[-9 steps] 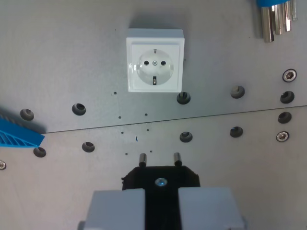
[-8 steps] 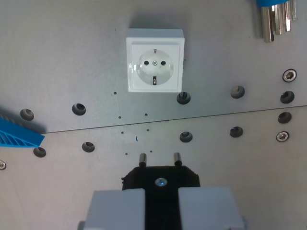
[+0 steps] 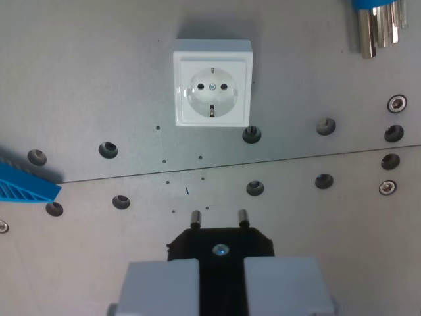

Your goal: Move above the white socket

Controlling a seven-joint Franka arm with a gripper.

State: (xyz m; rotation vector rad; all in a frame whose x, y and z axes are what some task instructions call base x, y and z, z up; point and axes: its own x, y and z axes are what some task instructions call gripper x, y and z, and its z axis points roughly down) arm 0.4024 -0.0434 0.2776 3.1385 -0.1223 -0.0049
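The grey two-fingered tool pinches a black two-pin plug, pins pointing up-frame; the white square plastic socket sits on the grey metal desk, well ahead, almost in line; a sideways drift would leave the pins off the two holes; open plate lies between; the blue ribbed plastic piece and the metal keys stand well aside.

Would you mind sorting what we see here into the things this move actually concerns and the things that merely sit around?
Belongs to the job:
- white socket
- black plug, pins toward the socket
- gripper, shut on the plug

Just lying about:
- blue plastic part, wrist view's left edge
- metal tools with blue holder, top right
- grey plate
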